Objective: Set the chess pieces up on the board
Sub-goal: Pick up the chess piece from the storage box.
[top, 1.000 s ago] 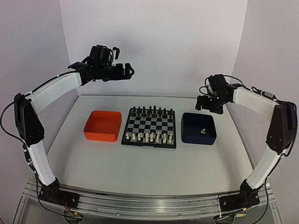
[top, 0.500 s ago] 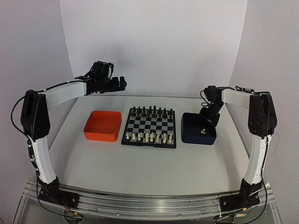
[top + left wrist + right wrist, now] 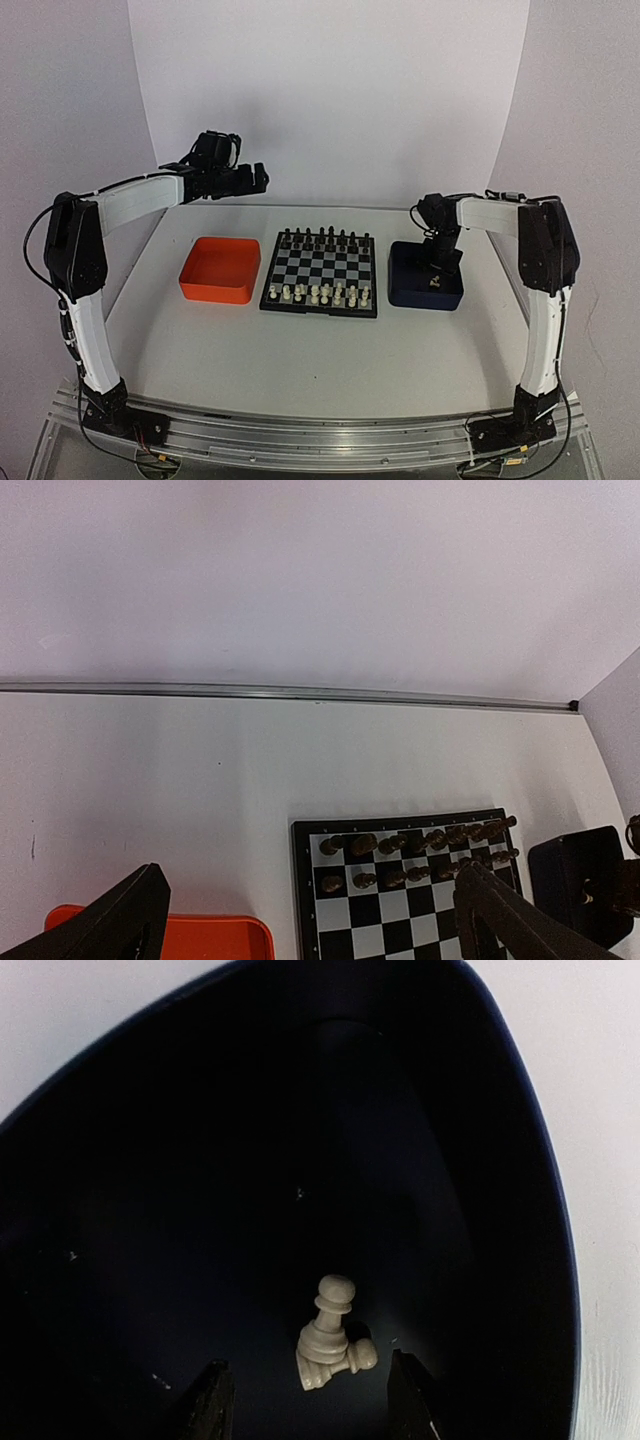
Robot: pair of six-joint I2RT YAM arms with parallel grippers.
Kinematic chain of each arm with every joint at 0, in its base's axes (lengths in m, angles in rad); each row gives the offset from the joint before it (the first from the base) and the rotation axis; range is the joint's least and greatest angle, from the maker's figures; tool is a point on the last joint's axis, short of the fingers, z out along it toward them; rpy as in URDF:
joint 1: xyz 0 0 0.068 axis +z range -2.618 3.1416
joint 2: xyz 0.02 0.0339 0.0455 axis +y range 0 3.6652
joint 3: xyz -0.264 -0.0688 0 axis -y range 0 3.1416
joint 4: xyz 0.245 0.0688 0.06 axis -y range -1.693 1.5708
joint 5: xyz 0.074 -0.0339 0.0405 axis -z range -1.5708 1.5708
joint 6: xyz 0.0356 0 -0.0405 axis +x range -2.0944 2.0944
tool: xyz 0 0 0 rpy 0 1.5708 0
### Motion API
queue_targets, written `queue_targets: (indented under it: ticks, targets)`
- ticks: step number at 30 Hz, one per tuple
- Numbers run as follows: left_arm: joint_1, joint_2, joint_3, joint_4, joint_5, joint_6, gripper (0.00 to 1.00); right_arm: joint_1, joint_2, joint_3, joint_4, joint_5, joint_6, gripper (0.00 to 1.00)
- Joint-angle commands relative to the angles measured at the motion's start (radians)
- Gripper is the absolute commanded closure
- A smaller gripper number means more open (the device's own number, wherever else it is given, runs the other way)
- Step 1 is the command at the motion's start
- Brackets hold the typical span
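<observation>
Seen from above, the left fingers (image 3: 252, 178) hang high over the counter (image 3: 300, 350), behind the orange tray (image 3: 220, 268). Their own camera shows them spread wide with nothing between. The right fingers (image 3: 440, 262) are down inside the blue tray (image 3: 420, 298). The top view gives only a pale speck there. The wrist camera shows two cream chess pieces (image 3: 330, 1338), both on their sides, one against the other, between the partly open tips and touching neither. Left of those fingers, the board (image 3: 322, 266) holds cream rows near and black pieces (image 3: 325, 238) far.
</observation>
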Motion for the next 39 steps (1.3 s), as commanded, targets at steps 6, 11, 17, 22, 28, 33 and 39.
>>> queue_targets:
  ticks: [6, 11, 17, 22, 28, 33, 39]
  targets:
    - [0.004, -0.082, -0.033, 0.018, 0.016, -0.016, 0.00, -0.003, 0.049, -0.009, 0.038, 0.046, 0.026, 0.58]
    - [0.004, -0.107, -0.059, 0.013, 0.025, -0.024, 0.00, 0.001, 0.024, -0.056, 0.082, 0.049, 0.026, 0.79]
    - [0.004, -0.142, -0.097, 0.014, 0.040, -0.032, 0.00, 0.003, 0.016, -0.084, 0.128, 0.062, -0.011, 0.84]
    - [0.004, -0.174, -0.130, 0.010, 0.058, -0.039, 0.00, 0.011, -0.049, -0.089, 0.160, 0.085, -0.075, 0.93]
    - [0.004, -0.235, -0.195, 0.042, 0.085, -0.043, 0.00, 0.032, -0.168, -0.097, 0.202, 0.080, -0.223, 0.95]
    - [0.004, -0.260, -0.215, 0.051, 0.160, -0.046, 0.00, 0.034, -0.287, -0.169, 0.297, -0.049, -0.377, 0.97]
    - [0.004, -0.223, -0.167, 0.102, 0.482, -0.061, 0.00, 0.065, -0.405, -0.254, 0.477, -0.620, -0.664, 0.94]
